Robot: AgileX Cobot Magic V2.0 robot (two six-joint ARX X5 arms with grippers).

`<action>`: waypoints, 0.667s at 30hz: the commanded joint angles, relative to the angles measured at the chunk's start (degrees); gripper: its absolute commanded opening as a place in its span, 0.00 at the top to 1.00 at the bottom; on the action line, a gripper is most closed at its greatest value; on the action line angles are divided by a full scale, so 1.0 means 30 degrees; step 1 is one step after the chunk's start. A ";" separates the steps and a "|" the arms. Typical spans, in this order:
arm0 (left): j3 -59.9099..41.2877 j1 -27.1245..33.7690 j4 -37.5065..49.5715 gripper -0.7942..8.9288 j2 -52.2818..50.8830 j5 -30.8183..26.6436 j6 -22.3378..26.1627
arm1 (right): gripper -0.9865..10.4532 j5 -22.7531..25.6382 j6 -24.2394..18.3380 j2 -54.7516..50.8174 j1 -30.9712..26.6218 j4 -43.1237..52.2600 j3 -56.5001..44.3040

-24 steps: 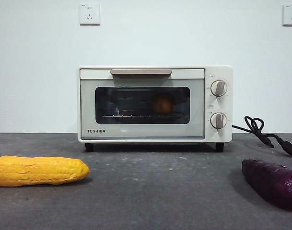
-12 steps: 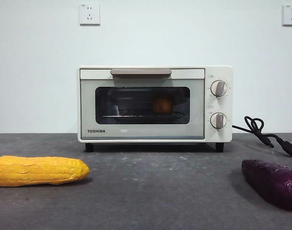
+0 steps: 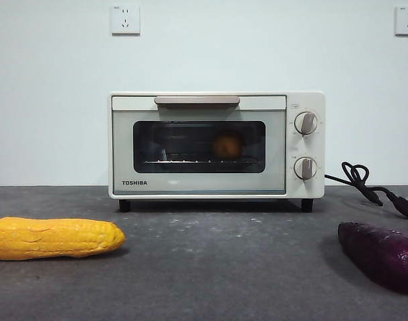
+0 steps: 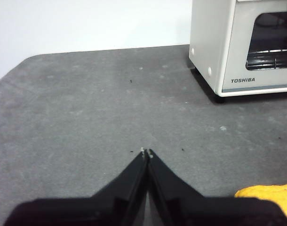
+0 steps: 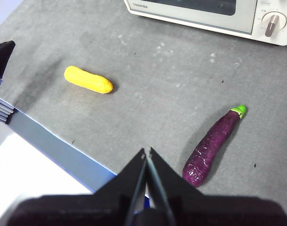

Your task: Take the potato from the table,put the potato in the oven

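The cream-white oven [image 3: 216, 145] stands at the back of the table [image 3: 211, 267] with its door closed. Behind the dark glass, an orange-tan potato [image 3: 227, 146] rests on the rack, right of middle. No gripper shows in the front view. My left gripper [image 4: 146, 151] hovers shut and empty over bare table, left of the oven [image 4: 242, 47]. Higher up over the table's near edge, my right gripper [image 5: 147, 151] is also shut and empty, looking down toward the oven [image 5: 204, 12].
A yellow corn cob [image 3: 53, 238] lies front left, also seen as corn [image 5: 88, 79] and corn [image 4: 270, 193]. A dark purple vegetable [image 3: 381, 254], with a green stem end in the right wrist view [image 5: 214, 143], lies front right. A black cord [image 3: 371, 187] trails right of the oven.
Reflections in the oven glass shift slightly and the potato's outline looks rounder. Nothing on the table has moved.
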 commanded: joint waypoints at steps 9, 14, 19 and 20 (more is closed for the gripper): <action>-0.0262 0.0058 0.0000 0.92 -0.0044 -0.0051 -0.0532 | 0.91 0.0022 -0.0124 -0.0029 0.0022 0.0117 -0.0029; -0.0270 0.0058 0.0000 0.92 -0.0044 -0.0051 -0.0532 | 0.91 0.0022 -0.0124 -0.0029 0.0022 0.0117 -0.0029; -0.0262 0.0058 0.0000 0.92 -0.0044 -0.0051 -0.0532 | 0.91 0.0160 -0.1304 -0.0051 -0.0015 0.0204 -0.0029; -0.0270 0.0058 0.0000 0.92 -0.0044 -0.0051 -0.0532 | 0.91 0.0211 -0.1596 -0.0109 -0.0168 0.0357 -0.0044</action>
